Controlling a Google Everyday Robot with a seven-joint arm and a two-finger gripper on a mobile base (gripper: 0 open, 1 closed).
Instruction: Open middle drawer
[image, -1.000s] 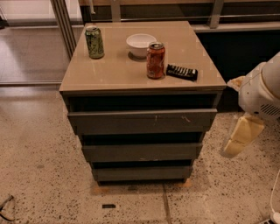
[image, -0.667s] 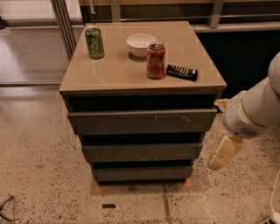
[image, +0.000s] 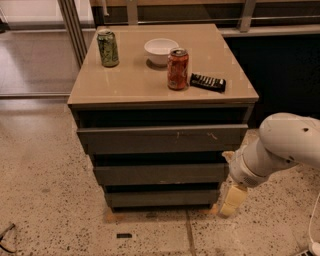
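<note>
The gripper (image: 231, 202) hangs low at the near right of the table (image: 130, 86), pointing down toward the speckled floor (image: 50, 200), just beside the right end of the bottom drawer front (image: 161, 198). It shows as one pale yellowish piece, but it is open. Nothing can be seen held in it. Whether it touches the table's lower corner is also unclear.

Above it, the white arm (image: 280, 147) bends up and off to the right edge of the view.

The middle drawer (image: 160, 174) sits left of the wrist and a little above the gripper. It has a plain dark grey-brown front with no handle. Above it is the wider top drawer front (image: 161, 137), which carries pale scratch marks. Dark gaps separate the three fronts.

On the tan top stand a green can (image: 108, 48) at the far left, a white bowl (image: 161, 51) near the middle, and a red can (image: 177, 69) just in front of the bowl. A black wrapped snack bar lies to the right of the red can.

A small dark object (image: 124, 235) lies on the floor in front of the table.
</note>
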